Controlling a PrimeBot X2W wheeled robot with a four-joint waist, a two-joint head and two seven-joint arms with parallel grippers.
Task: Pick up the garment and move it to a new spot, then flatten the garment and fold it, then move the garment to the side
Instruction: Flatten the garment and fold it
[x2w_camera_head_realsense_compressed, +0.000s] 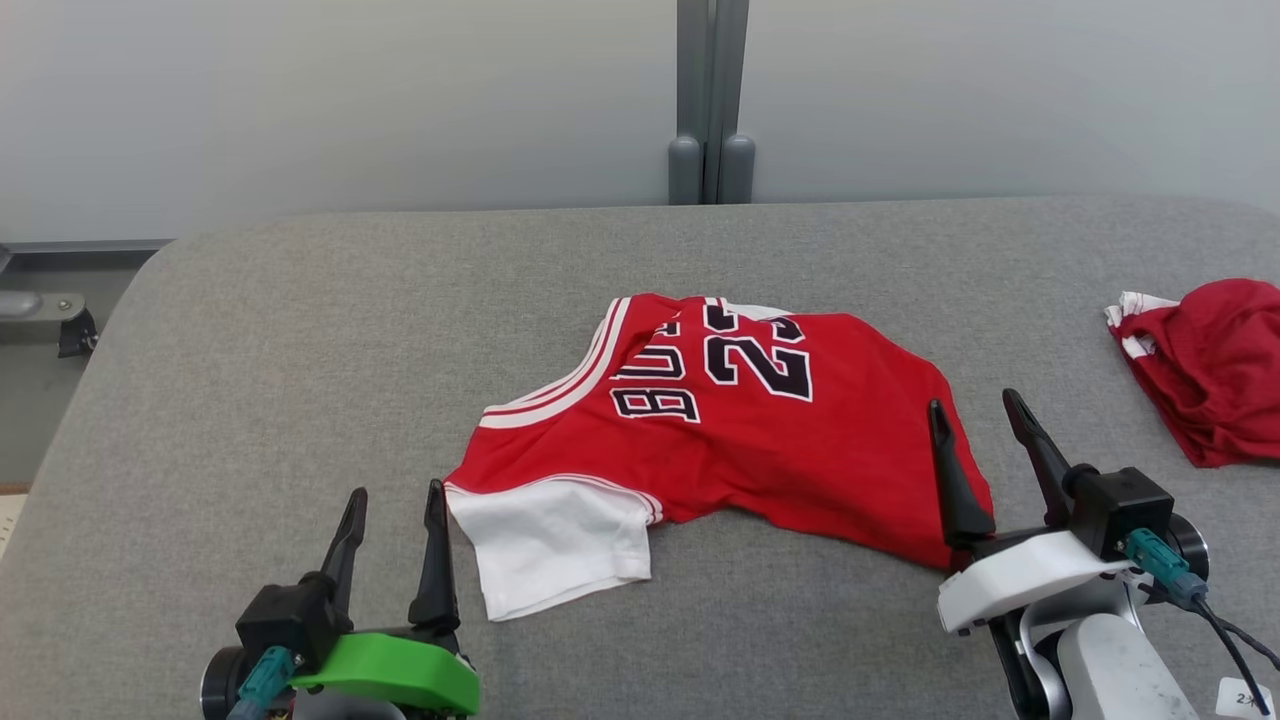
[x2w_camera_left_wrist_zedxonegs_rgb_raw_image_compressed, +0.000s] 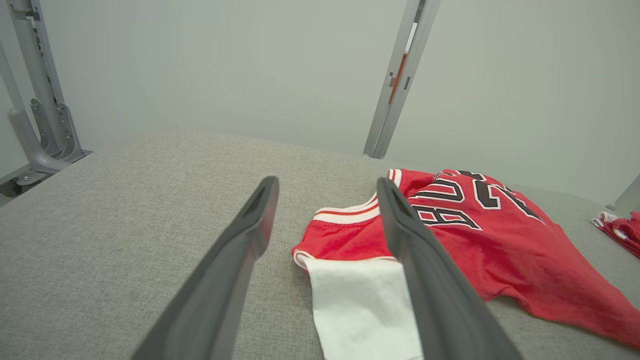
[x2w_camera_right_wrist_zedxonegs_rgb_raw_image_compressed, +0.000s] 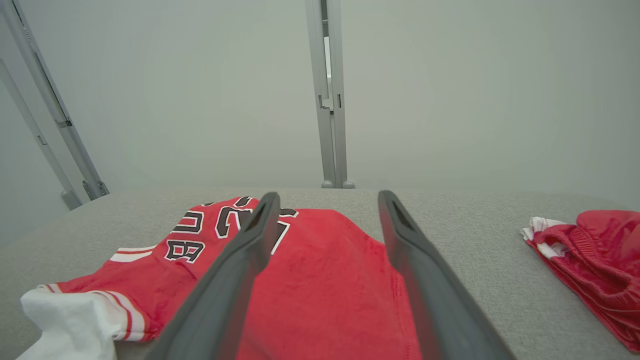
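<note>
While left claw (x2w_camera_head_realsense_compressed: 396, 488) gapes nearby | jersey (x2w_camera_head_realsense_compressed: 760, 440) (rumpled) | maybe under right claw (x2w_camera_head_realsense_compressed: 972, 398)

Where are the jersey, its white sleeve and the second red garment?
jersey (x2w_camera_head_realsense_compressed: 820, 460): head view, plain red body beside the number.
white sleeve (x2w_camera_head_realsense_compressed: 545, 545): head view, middle of the sleeve.
second red garment (x2w_camera_head_realsense_compressed: 1225, 370): head view, middle of the bunched cloth.
</note>
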